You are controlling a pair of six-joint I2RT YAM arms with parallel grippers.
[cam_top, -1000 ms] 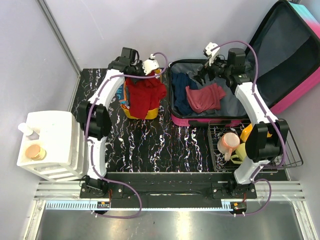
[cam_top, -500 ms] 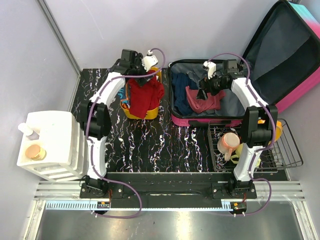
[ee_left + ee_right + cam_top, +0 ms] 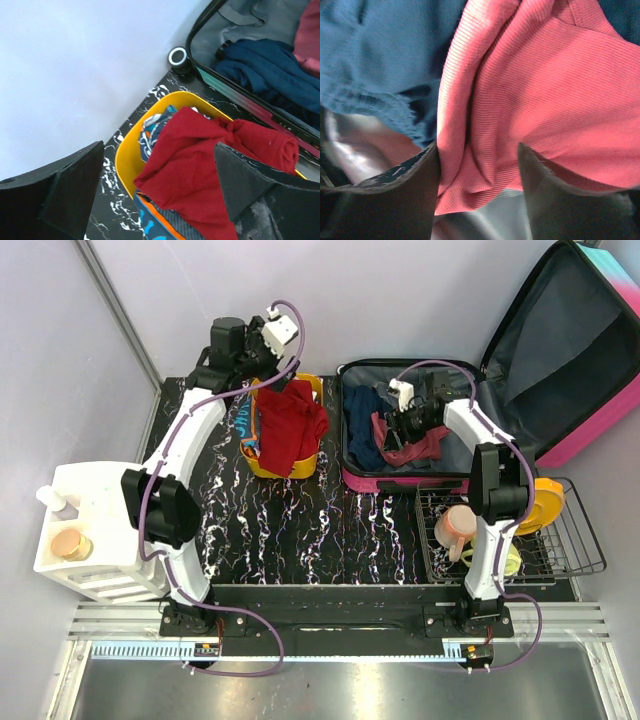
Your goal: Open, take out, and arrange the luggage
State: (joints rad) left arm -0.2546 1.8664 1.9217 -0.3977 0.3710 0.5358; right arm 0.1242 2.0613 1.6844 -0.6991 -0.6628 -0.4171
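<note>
On black marbled table [image 3: 330, 530], between pale walls [image 3: 400, 300], luggage [image 3: 570, 340] lies open.

**Luggage Right, Bin Left**

The luggage [image 3: 400, 483] lies open at the counter's [image 3: 330, 530] right rear, lid [image 3: 570, 350] leaning back-right. Inside, a shirt [image 3: 430, 443] lies right of another garment [image 3: 362, 435]. The bin [image 3: 258, 466], heaped with clothes [image 3: 290, 425], stands just left of the luggage. A rack [image 3: 580, 545] of cups [image 3: 460, 525] sits in front.

Bystanders on the black marbled table [image 3: 330, 530]
Yellow bin [image 3: 121, 159] at 11 o'clock, red garment [image 3: 288, 430] heaped over it; wire basket [image 3: 585, 545] at 4 o'clock holding a pink cup [image 3: 460, 525]; white drawer unit [image 3: 100, 505] at 8 o'clock.
</note>
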